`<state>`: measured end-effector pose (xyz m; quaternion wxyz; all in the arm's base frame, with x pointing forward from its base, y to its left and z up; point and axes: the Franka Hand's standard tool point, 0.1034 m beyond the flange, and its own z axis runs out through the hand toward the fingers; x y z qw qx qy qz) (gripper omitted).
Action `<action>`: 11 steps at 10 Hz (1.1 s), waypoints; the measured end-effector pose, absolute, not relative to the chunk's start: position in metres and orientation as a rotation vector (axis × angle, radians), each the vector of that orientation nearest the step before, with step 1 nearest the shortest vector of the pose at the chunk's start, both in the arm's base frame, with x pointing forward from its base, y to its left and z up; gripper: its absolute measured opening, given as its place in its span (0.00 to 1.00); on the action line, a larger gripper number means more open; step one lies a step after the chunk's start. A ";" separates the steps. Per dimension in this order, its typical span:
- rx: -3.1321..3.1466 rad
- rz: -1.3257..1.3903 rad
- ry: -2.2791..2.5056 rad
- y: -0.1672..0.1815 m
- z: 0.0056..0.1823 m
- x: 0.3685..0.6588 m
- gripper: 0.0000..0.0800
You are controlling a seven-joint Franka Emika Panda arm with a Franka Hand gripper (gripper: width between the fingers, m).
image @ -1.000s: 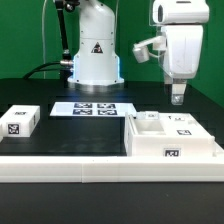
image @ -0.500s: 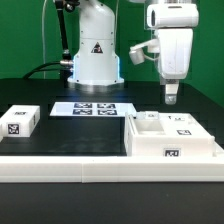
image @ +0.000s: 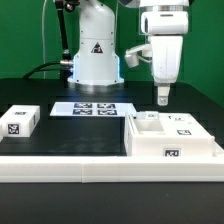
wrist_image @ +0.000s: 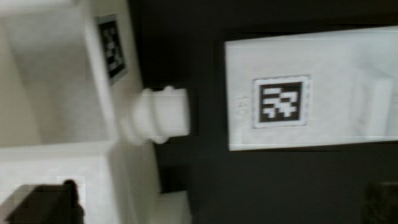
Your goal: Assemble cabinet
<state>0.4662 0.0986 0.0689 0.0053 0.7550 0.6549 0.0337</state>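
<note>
The cabinet [image: 172, 138] is a large white box with square tags, at the front on the exterior view's right. My gripper [image: 163, 98] hangs just above its back edge, apart from it, open and empty. In the wrist view the cabinet's white body [wrist_image: 63, 110] shows with a round white knob [wrist_image: 160, 112] sticking out of its side. Beside it across a dark gap lies a white tagged surface [wrist_image: 311, 95]. My gripper [wrist_image: 210, 205] has its dark fingertips [wrist_image: 45, 205] far apart with nothing between them.
A small white tagged block [image: 20, 122] lies at the exterior view's left. The marker board [image: 92, 108] lies in front of the white robot base [image: 95, 55]. A white ledge [image: 60, 165] runs along the table's front.
My gripper has moved steadily toward the exterior view's left, from beyond the cabinet's right part to above its back edge. The parts have not moved.
</note>
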 end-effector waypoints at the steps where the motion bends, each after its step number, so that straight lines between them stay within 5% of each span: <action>1: 2.368 0.096 2.057 0.099 0.063 0.451 1.00; 11: 2.409 0.126 2.053 0.095 0.031 0.419 1.00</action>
